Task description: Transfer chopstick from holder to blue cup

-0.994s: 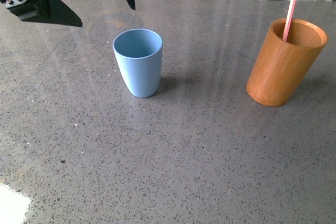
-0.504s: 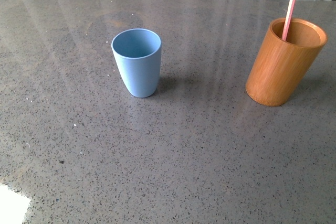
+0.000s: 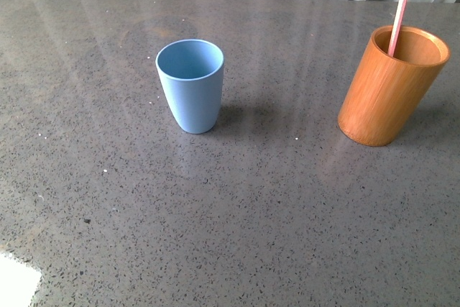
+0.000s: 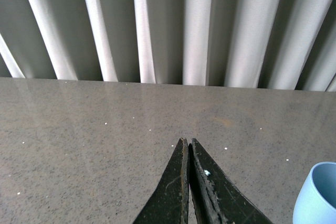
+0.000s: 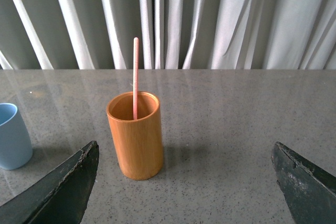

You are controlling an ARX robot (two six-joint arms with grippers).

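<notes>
The left end effector (image 4: 188, 144) is seen closed, its two fingers pressed together above the grey tabletop (image 3: 251, 213). The blue cup (image 3: 190, 88) is placed upright on this tabletop. Well apart, further right, the chopstick (image 3: 399, 12) is found standing slightly tilted inside the holder (image 3: 384, 95). The right end effector (image 5: 185, 148) is held wide open, faced toward the holder.

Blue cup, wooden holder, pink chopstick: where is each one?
blue cup (image 3: 190, 95), front view, middle of its outer wall.
holder (image 3: 381, 95), front view, middle of its wooden side.
chopstick (image 5: 135, 77), right wrist view, halfway up its length.
</notes>
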